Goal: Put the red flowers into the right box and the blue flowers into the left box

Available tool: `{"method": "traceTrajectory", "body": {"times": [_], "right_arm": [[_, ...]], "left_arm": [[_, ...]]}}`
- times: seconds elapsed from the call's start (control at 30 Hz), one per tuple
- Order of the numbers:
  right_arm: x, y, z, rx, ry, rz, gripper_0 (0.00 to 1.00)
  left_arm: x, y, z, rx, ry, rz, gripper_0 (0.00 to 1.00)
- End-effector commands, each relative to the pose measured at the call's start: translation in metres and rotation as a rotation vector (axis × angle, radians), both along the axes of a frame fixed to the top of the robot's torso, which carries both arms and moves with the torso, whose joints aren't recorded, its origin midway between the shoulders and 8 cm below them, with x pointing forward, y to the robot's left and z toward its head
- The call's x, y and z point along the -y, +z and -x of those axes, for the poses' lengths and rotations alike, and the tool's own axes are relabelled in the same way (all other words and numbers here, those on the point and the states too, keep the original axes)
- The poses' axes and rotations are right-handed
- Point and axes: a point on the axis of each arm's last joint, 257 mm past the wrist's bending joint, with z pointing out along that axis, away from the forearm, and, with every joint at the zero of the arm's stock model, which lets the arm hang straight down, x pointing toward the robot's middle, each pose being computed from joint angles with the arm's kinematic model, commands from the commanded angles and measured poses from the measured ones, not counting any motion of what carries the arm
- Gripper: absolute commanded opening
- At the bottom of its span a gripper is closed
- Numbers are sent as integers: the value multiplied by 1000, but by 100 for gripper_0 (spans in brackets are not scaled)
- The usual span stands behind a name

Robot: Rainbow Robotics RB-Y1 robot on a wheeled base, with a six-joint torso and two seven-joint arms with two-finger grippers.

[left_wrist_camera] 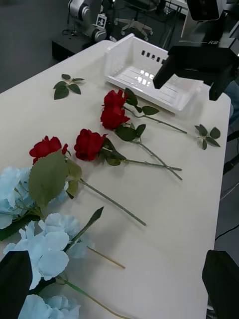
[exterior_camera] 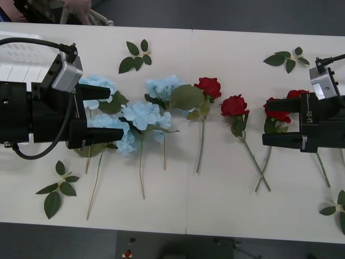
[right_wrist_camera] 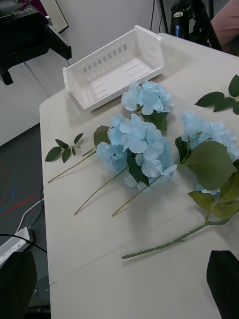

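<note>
Four red flowers lie in a row across the right half of the white table, blooms toward the far edge and stems trailing toward the near edge, two of the stems crossing. The blue flowers cluster on the left half and lie the same way. The right gripper hovers level above the rightmost roses, fingers spread and holding nothing; the left gripper reaches in likewise over the leftmost blue blooms, open and empty. The left box sits at the table's left end, the right box at its right end. Loose leaf sprigs lie scattered near the edges, with bare tabletop along the near side.
</note>
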Motion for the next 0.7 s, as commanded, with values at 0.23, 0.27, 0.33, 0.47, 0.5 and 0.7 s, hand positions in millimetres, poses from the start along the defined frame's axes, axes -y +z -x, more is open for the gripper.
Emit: {"method": "traceTrajectory", "body": {"times": [0.23,0.27,0.33,0.47,0.5,0.7], "right_arm": [[17,-13,2,-204,-97,-28,100],[23,-10,1,-290,-139,-35,100],[39,-7,1,-496,-255,-37,100],[79,-10,-11,-708,-526,57,100],[90,-11,-15,-701,-582,110,100],[152,-26,-48,-614,-877,420,100]], "left_arm": [[-46,22,-18,-287,163,212,100],[-66,21,-22,-356,206,190,100],[-104,12,-34,-459,306,135,100],[-158,-26,-52,-629,498,109,100],[-166,-34,-58,-640,530,100,100],[-193,-79,-115,-626,700,34,100]]}}
